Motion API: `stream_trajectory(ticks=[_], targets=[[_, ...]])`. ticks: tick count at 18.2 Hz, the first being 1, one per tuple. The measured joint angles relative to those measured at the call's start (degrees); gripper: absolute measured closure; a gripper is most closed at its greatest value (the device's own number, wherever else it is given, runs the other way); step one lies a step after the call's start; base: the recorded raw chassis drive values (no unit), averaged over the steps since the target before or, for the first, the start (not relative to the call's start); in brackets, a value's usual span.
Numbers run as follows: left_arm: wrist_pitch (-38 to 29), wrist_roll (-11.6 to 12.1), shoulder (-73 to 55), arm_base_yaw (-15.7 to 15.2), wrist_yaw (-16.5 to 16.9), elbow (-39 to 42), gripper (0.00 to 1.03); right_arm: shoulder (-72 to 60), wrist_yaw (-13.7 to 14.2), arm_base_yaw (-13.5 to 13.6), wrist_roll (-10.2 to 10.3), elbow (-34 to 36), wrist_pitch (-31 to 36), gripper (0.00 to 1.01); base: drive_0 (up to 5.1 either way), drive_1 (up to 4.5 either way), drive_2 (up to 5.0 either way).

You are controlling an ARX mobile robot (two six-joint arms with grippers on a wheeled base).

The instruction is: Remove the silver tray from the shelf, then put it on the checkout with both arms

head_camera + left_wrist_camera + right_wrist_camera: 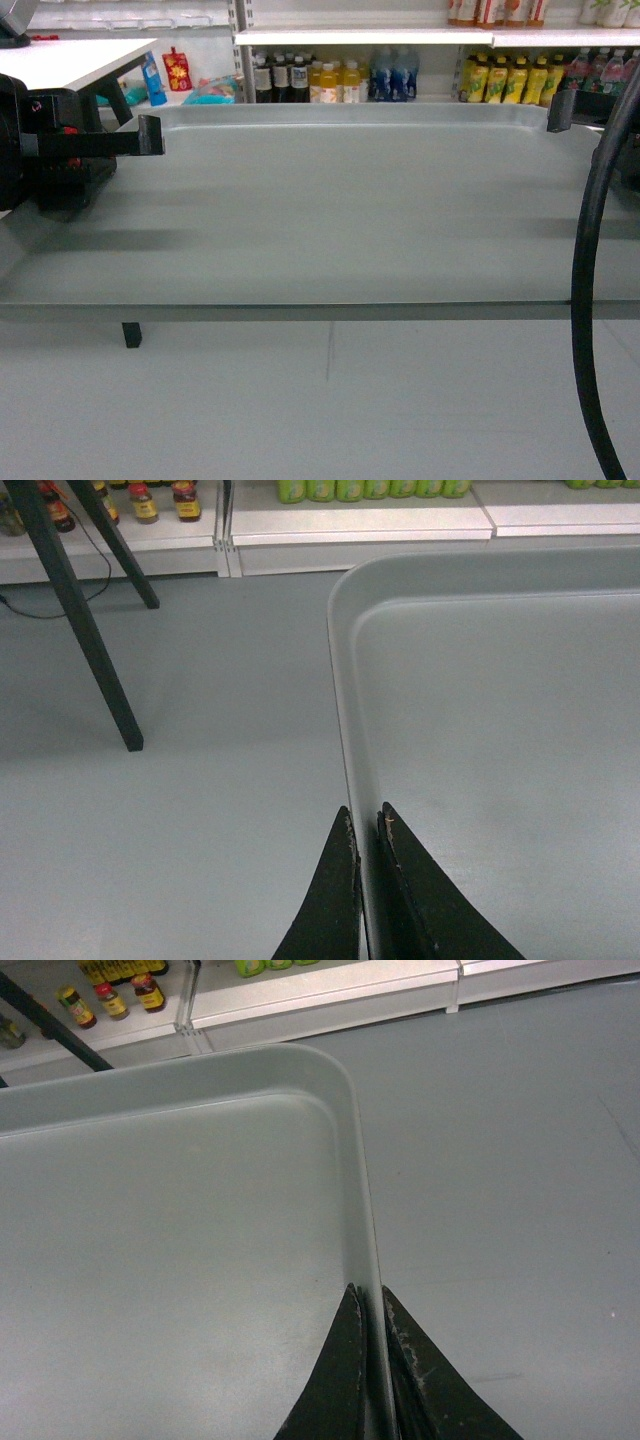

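Observation:
The silver tray hangs level above the grey floor and fills most of the head view. My left gripper is shut on its left rim, one finger inside the rim and one outside. My right gripper is shut on the right rim the same way. The tray's bottom is bare. The checkout's white top shows at the far upper left, beyond the tray's left corner. White shelf boards with bottles stand behind the tray.
Black slanted table legs stand on the floor left of the tray; one foot shows below its near edge. A thick black cable hangs down the right side. Low shelves with bottles and jars line the far side.

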State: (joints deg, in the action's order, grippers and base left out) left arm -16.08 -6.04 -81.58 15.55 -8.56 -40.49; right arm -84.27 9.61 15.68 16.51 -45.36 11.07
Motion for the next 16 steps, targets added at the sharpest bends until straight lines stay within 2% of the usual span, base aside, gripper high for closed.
stream_trajectory(ticks=[16], targets=[[0.04, 0.00, 0.00, -0.07, 0.02, 0.00, 1.00, 0.00, -0.02, 0.04, 0.00, 0.00, -0.02, 0.98, -4.7, 2.29, 2.3]])
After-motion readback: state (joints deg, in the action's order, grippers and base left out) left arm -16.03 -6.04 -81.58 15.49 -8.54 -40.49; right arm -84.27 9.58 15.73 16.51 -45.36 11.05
